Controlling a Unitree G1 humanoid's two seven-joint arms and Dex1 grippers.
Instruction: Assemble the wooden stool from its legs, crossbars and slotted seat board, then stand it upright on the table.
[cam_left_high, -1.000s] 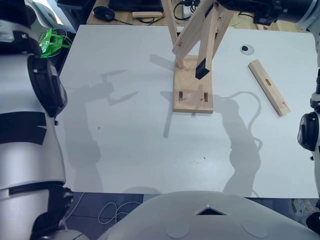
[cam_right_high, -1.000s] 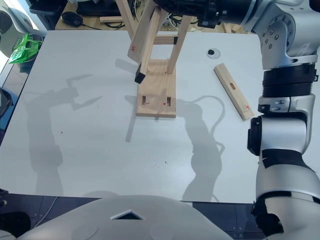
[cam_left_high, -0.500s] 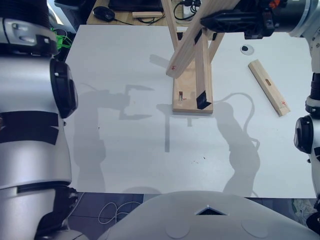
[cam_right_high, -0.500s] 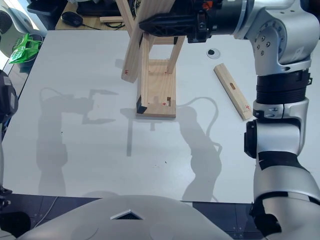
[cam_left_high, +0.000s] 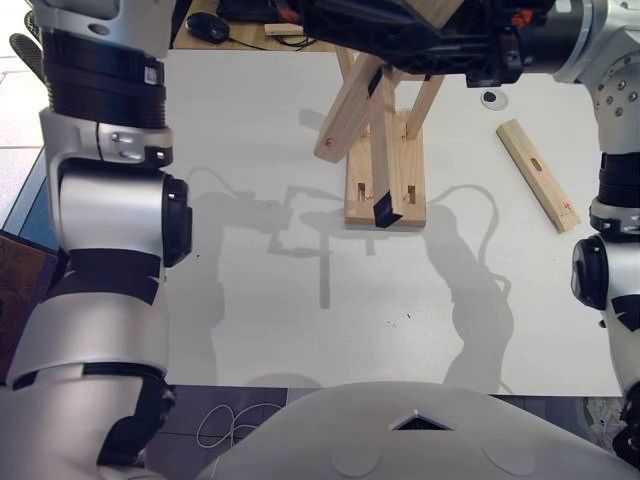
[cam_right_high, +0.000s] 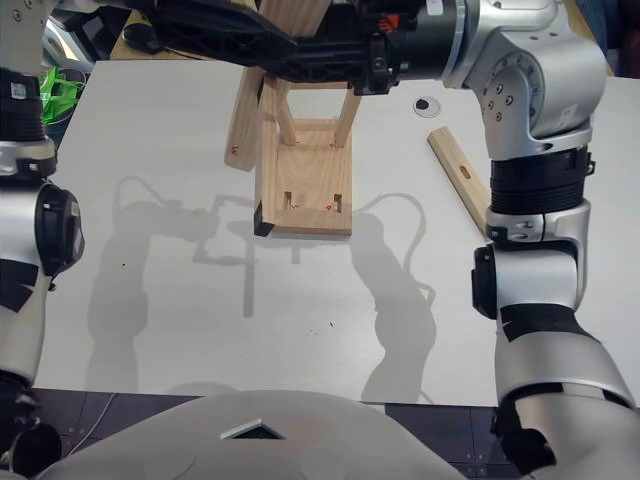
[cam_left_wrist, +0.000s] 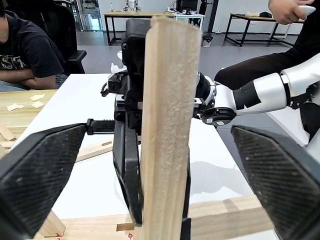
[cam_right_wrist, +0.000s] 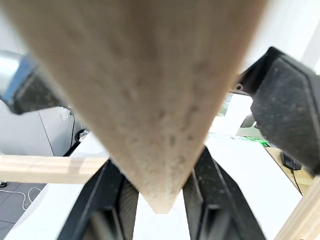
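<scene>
The slotted seat board (cam_left_high: 386, 200) lies flat on the white table (cam_left_high: 250, 300), with two legs (cam_left_high: 424, 100) standing at its far end. Above it, my right gripper (cam_left_high: 420, 55) is shut on a leg frame of two wooden bars (cam_right_high: 250, 110). One bar ends in a black foot (cam_left_high: 383, 209) high above the board. My left gripper (cam_left_wrist: 160, 175) is open, with one finger on each side of the same wooden bar (cam_left_wrist: 165, 125), not touching it. A loose slotted bar (cam_left_high: 538, 175) lies on the table at the right.
A small black round part (cam_left_high: 490, 98) lies near the table's far right edge. A spare wooden piece (cam_left_high: 295, 30) rests on the desk behind. The near half of the table is bare white surface. A green object (cam_right_high: 55, 95) lies off the table's left side.
My left arm has swung in from the left and brought its open gripper around the held frame. The right gripper moved the frame nearer to me, its black foot still high above the board.
</scene>
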